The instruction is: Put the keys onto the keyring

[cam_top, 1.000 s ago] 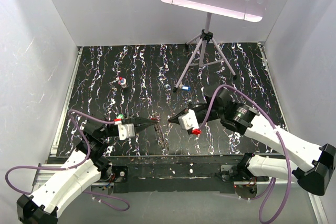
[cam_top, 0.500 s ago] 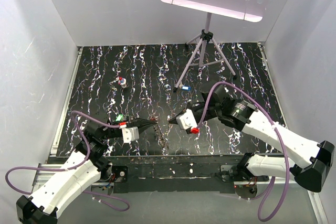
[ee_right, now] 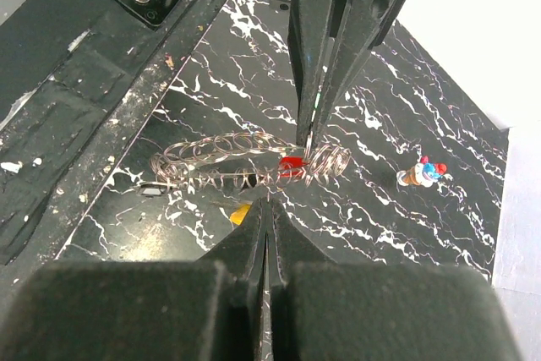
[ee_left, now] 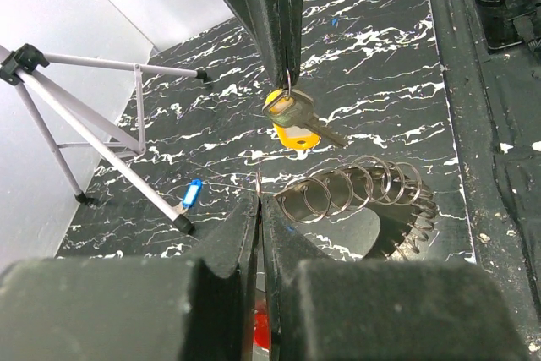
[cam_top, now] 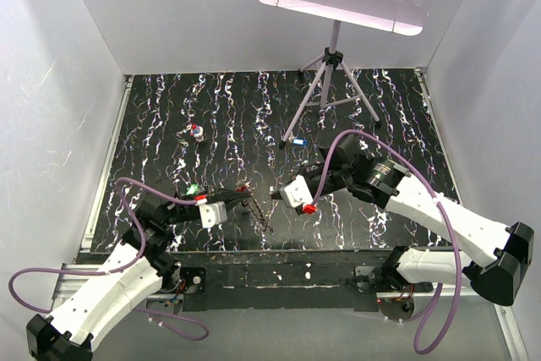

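I count one yellow key (ee_left: 292,120), one red key (ee_right: 292,161), one blue key (ee_left: 193,194), one little red-and-blue bunch (ee_right: 423,172) too small to count, one wire coil (ee_left: 355,188) and one tripod (cam_top: 333,58).

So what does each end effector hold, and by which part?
Right end effector: yellow-headed metal key, by the small ring through its head. Left end effector: silver coiled wire keyring, by one loop.

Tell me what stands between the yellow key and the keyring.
Nothing visible does. In the left wrist view the yellow key hangs from the shut right tool. Only bare table shows between it and the keyring, whose wire coil the left tool pinches at one end.
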`<action>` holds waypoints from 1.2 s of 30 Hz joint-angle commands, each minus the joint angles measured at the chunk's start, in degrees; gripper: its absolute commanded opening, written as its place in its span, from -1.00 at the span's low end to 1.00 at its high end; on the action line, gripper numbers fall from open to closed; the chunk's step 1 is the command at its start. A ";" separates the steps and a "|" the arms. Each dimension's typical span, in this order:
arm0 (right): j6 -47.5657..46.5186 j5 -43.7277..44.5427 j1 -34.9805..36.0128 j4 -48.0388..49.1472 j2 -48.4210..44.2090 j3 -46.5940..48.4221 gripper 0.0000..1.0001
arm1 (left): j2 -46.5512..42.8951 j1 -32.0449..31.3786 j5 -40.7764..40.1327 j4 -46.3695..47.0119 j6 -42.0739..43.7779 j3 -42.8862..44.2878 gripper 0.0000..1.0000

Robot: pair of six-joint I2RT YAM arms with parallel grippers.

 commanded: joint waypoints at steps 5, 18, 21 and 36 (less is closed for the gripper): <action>-1.36 0.10 0.53 -0.74 0.01 3.48 -0.97 | -0.47 -0.30 -0.65 0.97 0.12 1.38 -1.00; -2.94 1.15 0.45 -2.06 2.29 6.20 -0.97 | -2.31 -0.30 -2.59 -0.52 1.00 1.56 -1.00; -4.08 1.85 0.36 -1.80 3.08 6.82 -0.97 | -2.14 -0.21 -2.32 -0.78 1.00 1.65 -1.00; -4.08 1.15 0.27 -2.32 4.93 8.93 -0.97 | -2.75 -0.30 -1.27 -0.79 0.91 1.47 -1.00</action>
